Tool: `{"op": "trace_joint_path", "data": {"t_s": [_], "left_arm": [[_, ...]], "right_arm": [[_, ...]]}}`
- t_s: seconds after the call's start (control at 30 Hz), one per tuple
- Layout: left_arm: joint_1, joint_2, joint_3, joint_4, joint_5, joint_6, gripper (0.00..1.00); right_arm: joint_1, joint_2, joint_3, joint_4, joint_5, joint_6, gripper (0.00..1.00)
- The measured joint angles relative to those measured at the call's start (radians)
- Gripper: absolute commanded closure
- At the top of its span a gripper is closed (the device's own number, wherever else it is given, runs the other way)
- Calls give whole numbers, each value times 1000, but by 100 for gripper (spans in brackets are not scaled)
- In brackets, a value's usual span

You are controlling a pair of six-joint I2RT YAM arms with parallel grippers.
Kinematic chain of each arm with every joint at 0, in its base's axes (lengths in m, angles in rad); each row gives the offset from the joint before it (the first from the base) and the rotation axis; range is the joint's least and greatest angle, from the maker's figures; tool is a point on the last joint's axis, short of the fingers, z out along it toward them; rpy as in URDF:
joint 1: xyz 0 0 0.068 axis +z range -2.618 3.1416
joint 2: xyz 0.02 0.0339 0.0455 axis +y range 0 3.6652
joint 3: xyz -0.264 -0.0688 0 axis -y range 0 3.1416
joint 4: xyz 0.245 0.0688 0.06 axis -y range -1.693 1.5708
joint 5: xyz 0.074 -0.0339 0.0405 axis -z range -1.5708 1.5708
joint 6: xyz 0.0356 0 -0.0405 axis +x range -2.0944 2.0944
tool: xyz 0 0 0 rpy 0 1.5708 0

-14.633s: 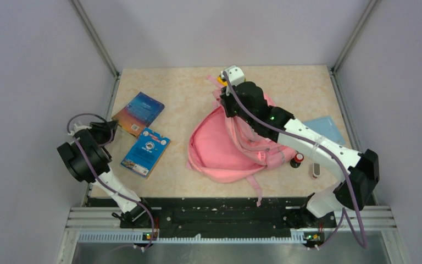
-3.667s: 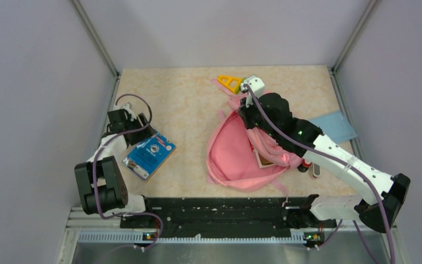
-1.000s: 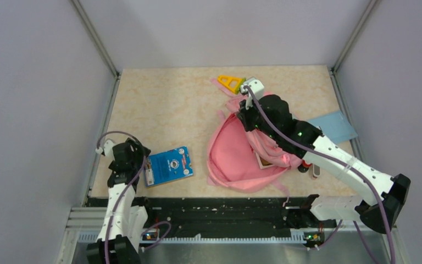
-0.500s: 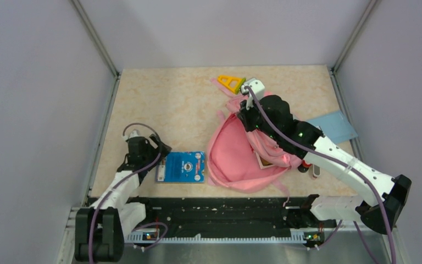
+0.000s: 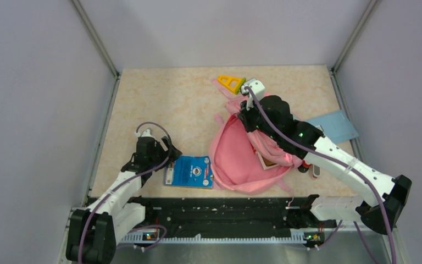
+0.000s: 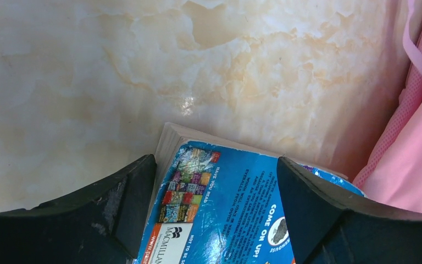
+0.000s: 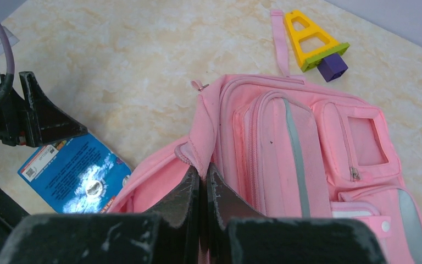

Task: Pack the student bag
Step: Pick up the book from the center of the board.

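The pink student bag (image 5: pixel 242 159) lies right of centre, its main opening facing left. My right gripper (image 5: pixel 245 116) is shut on the rim of that opening (image 7: pixel 200 148) and holds it up. Grey strips and the window patch (image 7: pixel 365 140) show on the bag's front. A blue book (image 5: pixel 189 171) lies flat just left of the bag, its right edge at the opening. My left gripper (image 5: pixel 167 159) stands open at the book's left end. In the left wrist view the gripper (image 6: pixel 215 159) has its fingers wide apart over the book (image 6: pixel 225 209); one finger (image 6: pixel 121 203) touches the page edge.
A yellow triangle toy (image 5: pixel 229 82) with a purple block (image 7: pixel 332 66) lies behind the bag. A light blue sheet (image 5: pixel 335 125) lies at the right edge. A red-capped item (image 5: pixel 306 163) and a white marker (image 5: pixel 316 170) sit beside the bag's right side.
My left gripper has slid the blue book rightward along the front of the table until it reached the bag's opening. The right gripper has kept its hold on the rim.
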Motion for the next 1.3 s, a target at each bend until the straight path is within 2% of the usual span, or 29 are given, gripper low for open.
{"op": "trace_joint_path", "data": {"t_s": [0.13, 0.5, 0.7, 0.93, 1.0, 1.13, 1.23, 1.3], "left_arm": [[0, -24, -5, -25, 22, 46, 27], [1, -148, -35, -18, 199, 56, 27], [1, -169, -45, 23, 285, 48, 30], [1, -63, -70, 55, 316, 71, 50], [1, -23, -74, 69, 330, 76, 58], [1, 40, -82, 117, 359, 79, 67], [1, 58, -95, 175, 395, 71, 68], [1, 65, -101, 205, 417, 63, 77]], "right_arm": [[0, 0, 0, 0, -1, 0, 100], [0, 0, 0, -2, -2, 2, 100], [0, 2, 0, -2, -3, 2, 100], [0, 3, 0, -7, -8, 2, 100], [0, 3, 0, -8, -8, 2, 100], [0, 3, 0, -8, -8, 3, 100], [0, 3, 0, -9, -8, 3, 100], [0, 3, 0, -10, -8, 3, 100]]}}
